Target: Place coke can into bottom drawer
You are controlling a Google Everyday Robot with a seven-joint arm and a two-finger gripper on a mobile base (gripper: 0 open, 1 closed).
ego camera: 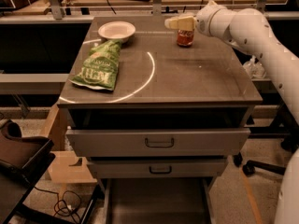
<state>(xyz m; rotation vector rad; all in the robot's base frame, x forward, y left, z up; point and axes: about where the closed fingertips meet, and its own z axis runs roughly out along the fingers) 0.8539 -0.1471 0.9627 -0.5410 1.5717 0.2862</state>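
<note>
Counted: one coke can (185, 37), one white bowl (117, 30), one green chip bag (99, 65). Three drawers (159, 143), the bottom drawer (156, 204) included. One gripper (180, 22), at the can's top.

Dim warm light, you see; bright glare arc (150, 71) on tabletop (201, 73); gripper (177, 22) upper centre-right, pale-lit; bottom drawer (159, 202) shadowed.

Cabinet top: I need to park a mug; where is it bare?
Bare: right front of the cabinet top, from the chip bag to the right edge. Crowded: the back edge, with the bowl, the coke can and the gripper right over it.
</note>
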